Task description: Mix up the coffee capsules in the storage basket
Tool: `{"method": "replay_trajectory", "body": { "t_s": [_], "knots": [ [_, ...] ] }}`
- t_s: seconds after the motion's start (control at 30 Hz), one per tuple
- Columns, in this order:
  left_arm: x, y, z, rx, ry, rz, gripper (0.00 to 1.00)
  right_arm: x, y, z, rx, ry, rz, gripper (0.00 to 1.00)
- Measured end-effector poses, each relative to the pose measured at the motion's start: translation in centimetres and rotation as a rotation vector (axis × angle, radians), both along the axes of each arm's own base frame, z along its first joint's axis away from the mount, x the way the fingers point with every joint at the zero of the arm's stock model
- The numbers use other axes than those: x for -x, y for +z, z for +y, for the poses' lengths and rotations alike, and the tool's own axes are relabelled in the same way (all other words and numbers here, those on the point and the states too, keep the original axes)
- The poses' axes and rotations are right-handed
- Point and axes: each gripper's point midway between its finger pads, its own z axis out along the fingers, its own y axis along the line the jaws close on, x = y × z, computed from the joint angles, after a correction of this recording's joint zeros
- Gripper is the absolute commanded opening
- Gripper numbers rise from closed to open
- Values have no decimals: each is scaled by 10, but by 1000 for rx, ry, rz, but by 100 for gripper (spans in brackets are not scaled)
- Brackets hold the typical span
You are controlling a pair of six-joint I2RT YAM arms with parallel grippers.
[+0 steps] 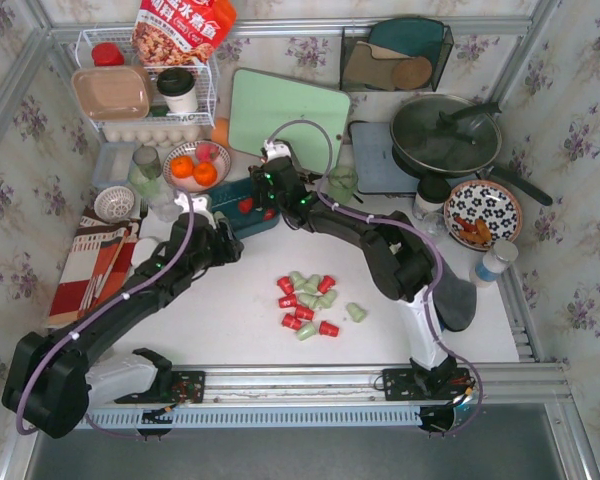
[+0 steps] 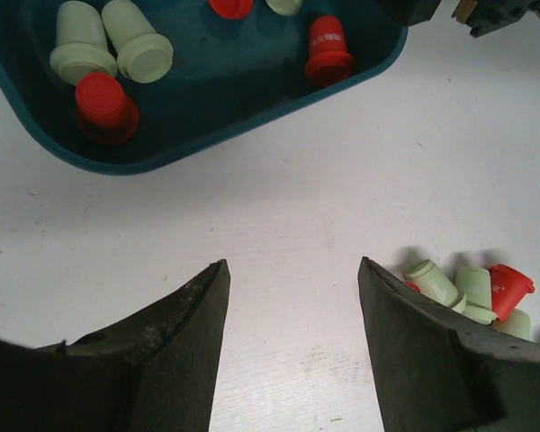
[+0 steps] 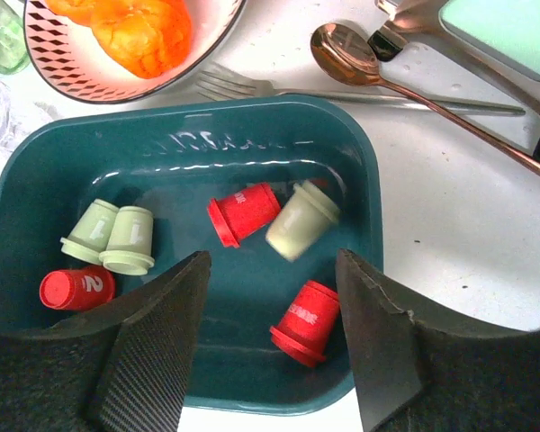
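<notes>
The dark teal storage basket (image 3: 360,180) holds several coffee capsules: two mint green ones (image 3: 112,236) side by side, a blurred green one (image 3: 301,216) and three red ones (image 3: 243,212). My right gripper (image 3: 272,256) is open and empty above the basket, over a red capsule (image 3: 306,321). My left gripper (image 2: 292,265) is open and empty over bare table just in front of the basket (image 2: 180,148). A loose pile of red and green capsules (image 1: 308,303) lies on the table; it also shows in the left wrist view (image 2: 472,290). In the top view the arms hide most of the basket (image 1: 252,224).
A bowl of oranges (image 3: 117,36), a fork (image 3: 252,87) and a copper spoon (image 3: 351,54) lie just behind the basket. A green cutting board (image 1: 288,110), a pan (image 1: 445,135) and a white wire rack (image 1: 145,95) stand further back, with a patterned plate off to the right and glasses just left of the basket.
</notes>
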Motion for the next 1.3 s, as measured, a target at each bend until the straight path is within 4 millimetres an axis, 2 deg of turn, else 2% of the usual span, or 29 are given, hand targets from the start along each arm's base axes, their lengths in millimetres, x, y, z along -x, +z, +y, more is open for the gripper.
{"method": "replay_trajectory", "body": {
  "t_s": [0.13, 0.23, 0.33, 0.43, 0.63, 0.87, 1.1, 1.3],
  "knots": [
    [2, -6, -8, -5, -24, 18, 62, 4, 4, -3, 8, 1, 10, 68],
    [3, -7, -14, -9, -42, 25, 62, 11, 18, -10, 3, -1, 5, 69],
    [4, -7, -24, -12, -67, 27, 62, 26, 32, -23, -3, -5, -1, 68],
    [5, -4, -34, -17, -90, 23, 62, 46, 35, -42, 5, -12, 5, 68],
    [14, -6, -57, -41, -147, 30, 62, 89, 30, -84, 42, -31, 24, 68],
    [37, -21, -88, -111, -239, 79, 62, 123, 23, -132, 94, -83, -2, 68],
    [51, -35, -102, -164, -262, 133, 62, 147, 8, -170, 129, -132, -55, 68],
    [65, -55, -118, -217, -278, 207, 62, 155, -2, -189, 144, -171, -100, 68]
  ]
}}
